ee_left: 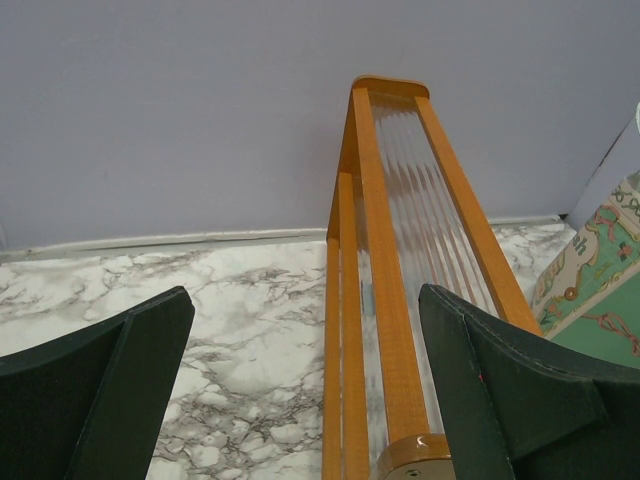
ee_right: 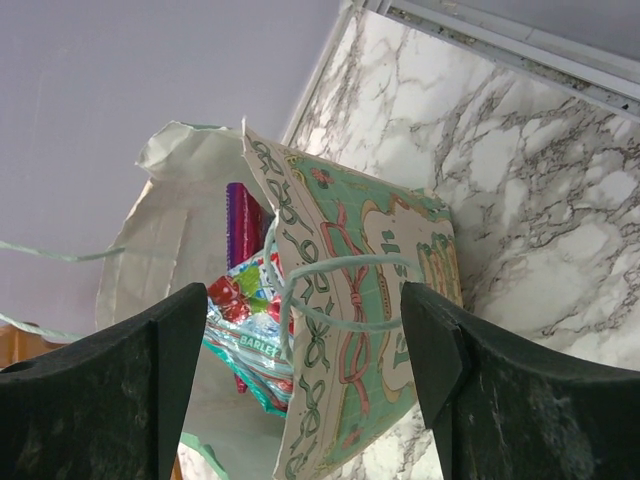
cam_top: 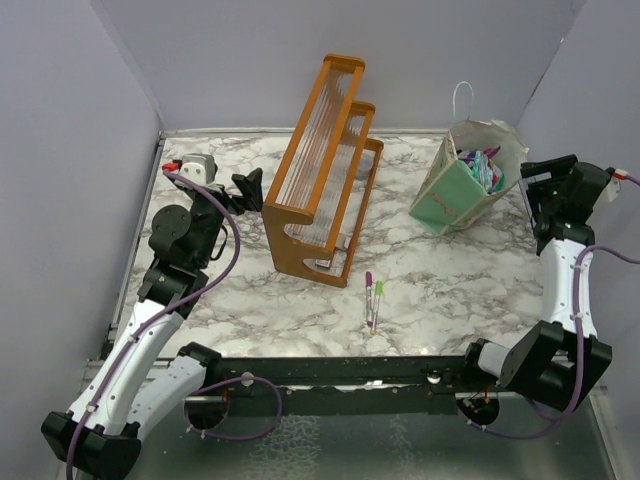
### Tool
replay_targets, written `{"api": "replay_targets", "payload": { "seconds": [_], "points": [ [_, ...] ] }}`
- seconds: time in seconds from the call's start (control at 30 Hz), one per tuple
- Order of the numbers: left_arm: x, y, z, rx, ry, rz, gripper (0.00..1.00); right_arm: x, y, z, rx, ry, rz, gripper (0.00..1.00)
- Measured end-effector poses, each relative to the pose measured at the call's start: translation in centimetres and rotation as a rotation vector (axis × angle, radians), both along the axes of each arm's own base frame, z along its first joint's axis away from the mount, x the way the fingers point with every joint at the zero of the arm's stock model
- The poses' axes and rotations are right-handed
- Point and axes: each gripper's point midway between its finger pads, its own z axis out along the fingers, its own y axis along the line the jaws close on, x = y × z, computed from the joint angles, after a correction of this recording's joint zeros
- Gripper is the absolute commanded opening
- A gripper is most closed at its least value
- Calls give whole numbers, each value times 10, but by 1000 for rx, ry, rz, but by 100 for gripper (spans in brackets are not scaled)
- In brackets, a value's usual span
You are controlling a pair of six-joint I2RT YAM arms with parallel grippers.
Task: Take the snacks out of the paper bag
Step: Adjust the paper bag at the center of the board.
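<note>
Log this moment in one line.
left gripper open, facing rack | right gripper open, facing paper bag | snacks inside bag | none out

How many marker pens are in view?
2. The purple pen and the green pen lie side by side in front of the rack; others may be hidden behind it.

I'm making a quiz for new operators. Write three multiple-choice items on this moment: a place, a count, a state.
1. How many marker pens lie on the table? A) one B) two C) four
2. Where are the snacks? A) inside the paper bag B) loose on the table C) beside the pens
3. How do the right gripper's jaws stand? A) open B) shut on a packet C) shut on a cord
Answers: 1 B, one purple and one green; 2 A, packets show in the bag's mouth; 3 A, wide apart, gripping nothing.
</note>
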Motion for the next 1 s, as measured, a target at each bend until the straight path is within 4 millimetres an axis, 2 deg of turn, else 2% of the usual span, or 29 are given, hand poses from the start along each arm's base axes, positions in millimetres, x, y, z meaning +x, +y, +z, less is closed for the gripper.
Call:
{"api": "replay_targets", "payload": {
  "seconds": [0.3,0.67,0.83,1.0],
  "points": [
    [1,-1,-2,3,5,-4,99,22,-5,16,34,-116,-10,71],
    [3,-4,-5,9,14,-15,99,43,-9,-6,195,-129,-40,68],
    [5,-5,-7,11,20,-19,99,47,-11,-2,241,-153,-40,64],
    [6,-7,-10,15,28,-22,99,48,-7,7,256,-174,-15,66]
  ]
}}
